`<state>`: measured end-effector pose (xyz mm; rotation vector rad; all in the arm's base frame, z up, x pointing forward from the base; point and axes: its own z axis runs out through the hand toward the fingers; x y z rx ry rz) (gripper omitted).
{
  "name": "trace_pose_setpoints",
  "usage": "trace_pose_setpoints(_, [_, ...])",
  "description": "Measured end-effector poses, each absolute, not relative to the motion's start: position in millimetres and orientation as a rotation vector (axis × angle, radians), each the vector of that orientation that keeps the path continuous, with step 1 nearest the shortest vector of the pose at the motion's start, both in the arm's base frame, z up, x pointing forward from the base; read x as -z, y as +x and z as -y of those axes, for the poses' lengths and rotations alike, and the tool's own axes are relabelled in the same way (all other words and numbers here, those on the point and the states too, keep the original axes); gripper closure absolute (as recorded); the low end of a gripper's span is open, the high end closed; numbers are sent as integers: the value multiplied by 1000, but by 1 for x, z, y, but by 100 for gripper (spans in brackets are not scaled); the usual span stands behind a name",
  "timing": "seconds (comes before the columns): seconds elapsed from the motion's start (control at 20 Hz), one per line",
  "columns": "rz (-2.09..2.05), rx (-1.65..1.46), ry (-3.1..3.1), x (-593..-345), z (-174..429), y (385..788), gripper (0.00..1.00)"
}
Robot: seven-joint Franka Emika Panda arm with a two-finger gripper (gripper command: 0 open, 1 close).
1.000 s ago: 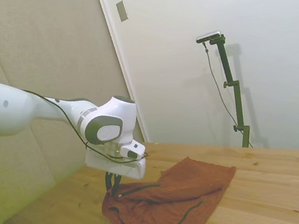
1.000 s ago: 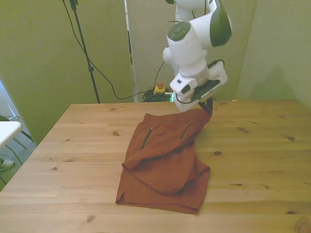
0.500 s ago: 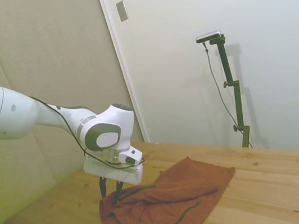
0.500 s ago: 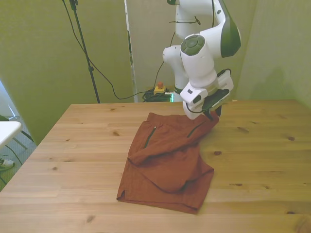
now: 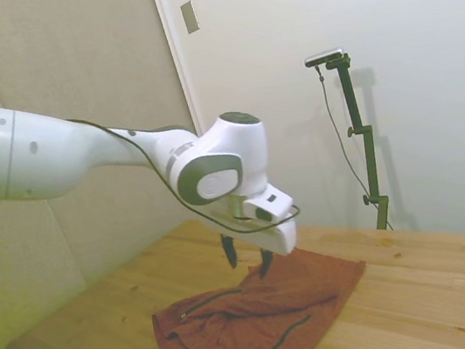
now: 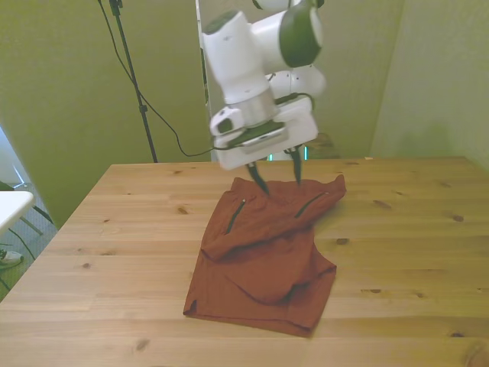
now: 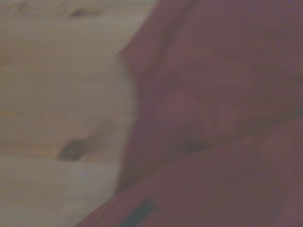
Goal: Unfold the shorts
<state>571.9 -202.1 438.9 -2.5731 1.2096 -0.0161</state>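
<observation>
over the far edge of the shorts [image 6: 263, 248] the gripper [image 6: 276, 174] now hangs empty, fingers spread apart; half a second back it was down at the cloth's corner on the front view's right, so that corner looks released. shorts lie rumpled mid-table [image 6: 114, 229], one layer still doubled over, so unfolding seems unfinished. pale knotty wood, plain walls, cables on the floor behind

shorts [image 6: 263, 245]: soft matt rust-brown cloth, creased
surface [image 6: 137, 229]: pale wood, knotted grain, smooth low sheen
arm [image 5: 52, 154]: glossy white plastic shell
jaws: dark, matt
</observation>
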Motion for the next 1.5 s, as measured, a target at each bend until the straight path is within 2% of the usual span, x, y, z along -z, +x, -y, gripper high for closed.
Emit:
trace_pose_setpoints(0.25, [-1545,77,-2436,-404,241,601,0])
trace_pose_setpoints(0.6, [-1957,131,-2215,-386,247,613,0])
trace_pose_setpoints(0.85, [-1995,113,-2202,-372,243,624,0])
trace_pose_setpoints(0.9, [-1993,109,-2204,-370,242,627,100])
trace_pose_setpoints(1.5, [-1984,83,-2194,-361,242,634,100])
